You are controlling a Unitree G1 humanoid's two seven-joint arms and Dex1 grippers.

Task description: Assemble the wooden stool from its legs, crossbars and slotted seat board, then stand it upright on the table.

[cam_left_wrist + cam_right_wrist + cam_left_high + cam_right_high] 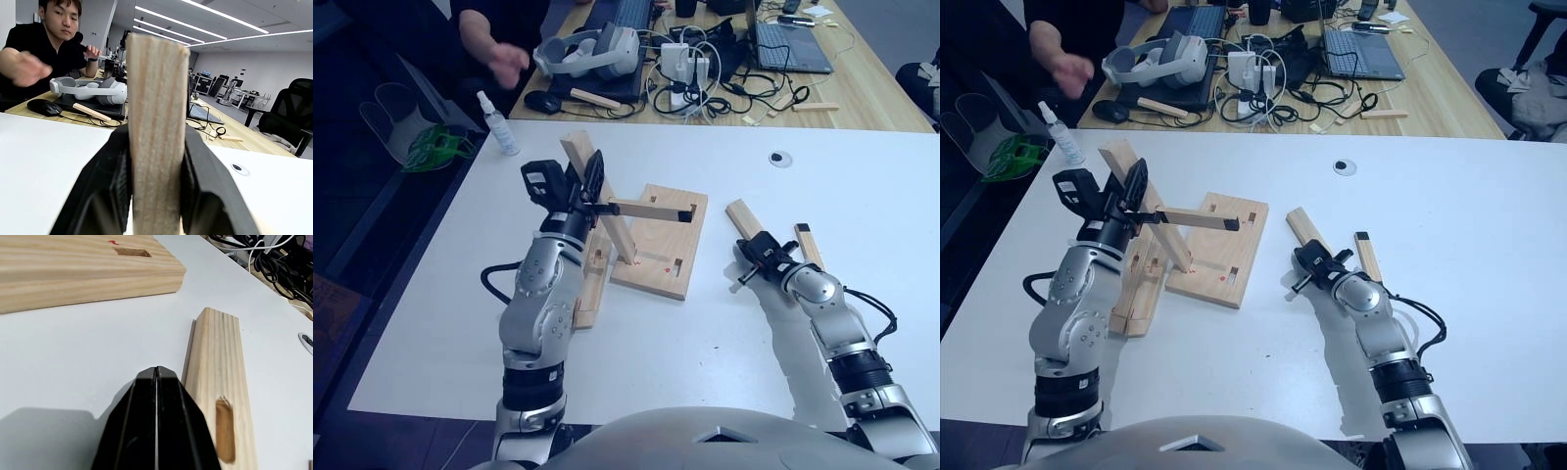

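Grasping a leg (576, 155) propped on the seat board (658, 266) is the left claw (593, 186), right claw (157, 371) clenched.

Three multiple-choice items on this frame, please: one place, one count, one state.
1. Where is the right claw? A over the seat board; B beside a loose leg on the table; C at the spray bottle.
2. How many loose wooden pieces lie near the right claw? A two; B four; C none.
3. The left claw is: A open; B shut on a cable; C shut on a wooden leg.
Key: B, the loose leg lies just beside it; A, that leg plus a second piece; C, its fingers clamp the leg.
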